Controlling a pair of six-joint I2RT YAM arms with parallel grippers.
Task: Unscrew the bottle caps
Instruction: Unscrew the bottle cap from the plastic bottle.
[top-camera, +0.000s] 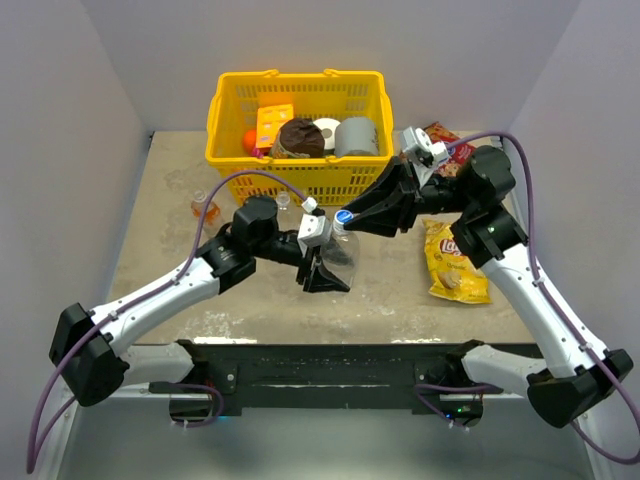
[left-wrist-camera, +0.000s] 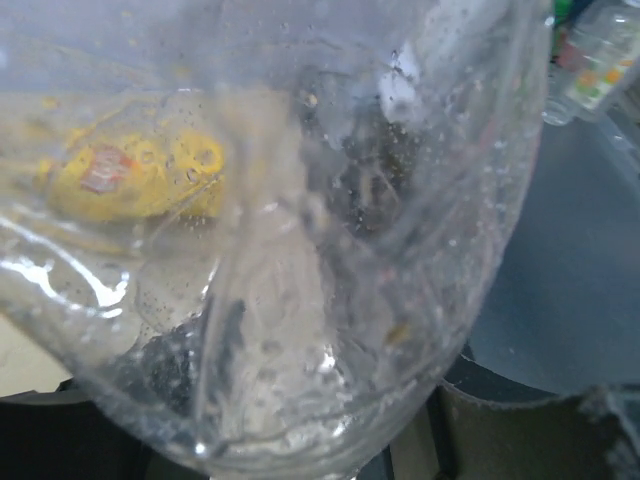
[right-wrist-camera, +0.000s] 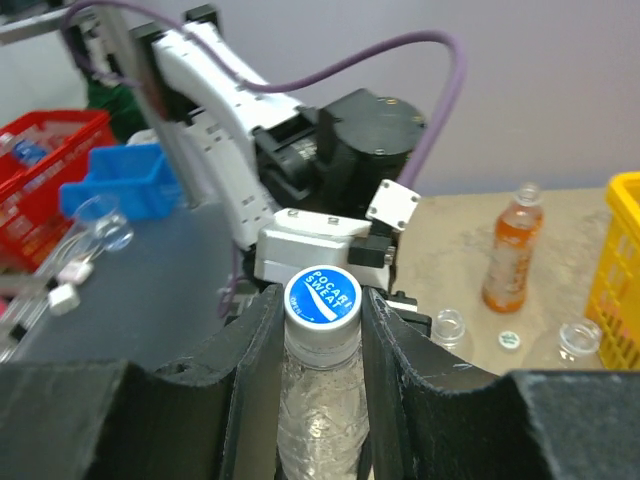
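Note:
My left gripper (top-camera: 328, 262) is shut on the body of a clear bottle (top-camera: 340, 250) and holds it tilted above the table's middle. That bottle fills the left wrist view (left-wrist-camera: 300, 250) and hides the fingers there. Its whitish cap with a blue face (top-camera: 344, 216) (right-wrist-camera: 322, 297) is on the neck. My right gripper (top-camera: 350, 218) (right-wrist-camera: 322, 305) is shut on this cap, one finger pressed to each side. An orange bottle (top-camera: 203, 208) (right-wrist-camera: 510, 255) stands at the far left with an open neck. Two clear open bottles (right-wrist-camera: 449, 325) (right-wrist-camera: 577, 340) stand near it. A loose cap (right-wrist-camera: 511, 340) lies between them.
A yellow basket (top-camera: 296, 80) with a grey can, rolls and food stands at the back. A yellow chips bag (top-camera: 455, 262) lies at the right under my right arm. A red snack bag (top-camera: 445, 135) lies behind it.

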